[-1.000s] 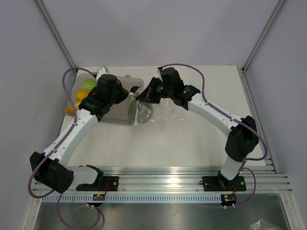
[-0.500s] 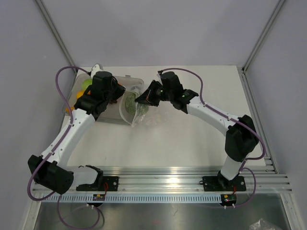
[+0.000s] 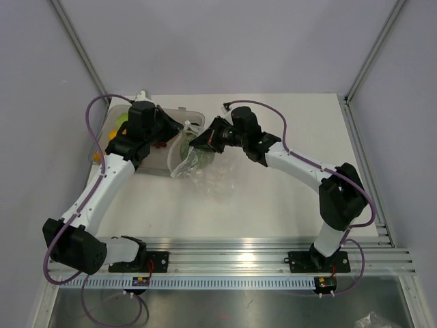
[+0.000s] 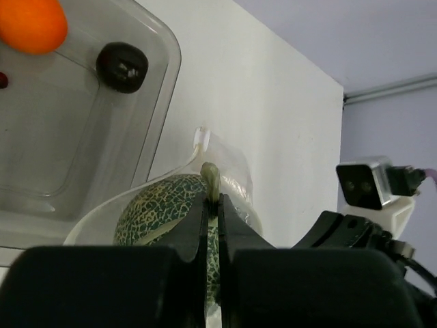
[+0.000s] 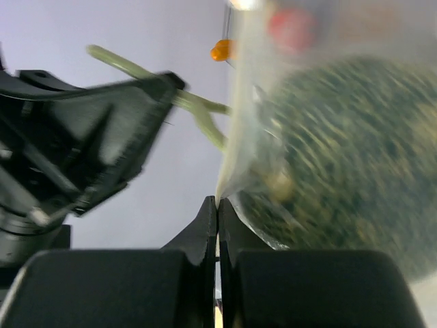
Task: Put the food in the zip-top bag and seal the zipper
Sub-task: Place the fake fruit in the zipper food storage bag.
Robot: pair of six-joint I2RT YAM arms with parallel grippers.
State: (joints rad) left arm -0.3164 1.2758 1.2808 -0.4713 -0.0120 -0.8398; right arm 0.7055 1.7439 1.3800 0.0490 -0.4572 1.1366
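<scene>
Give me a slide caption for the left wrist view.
Left gripper pinches the stem of a netted green melon inside the zip-top bag.

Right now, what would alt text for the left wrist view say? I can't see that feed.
The left gripper is shut on the stem of a green netted melon, with the melon inside the zip-top bag just behind the fingertips. Upper left, a grey tray holds an orange and a dark brown ball; the right arm shows at right.
</scene>
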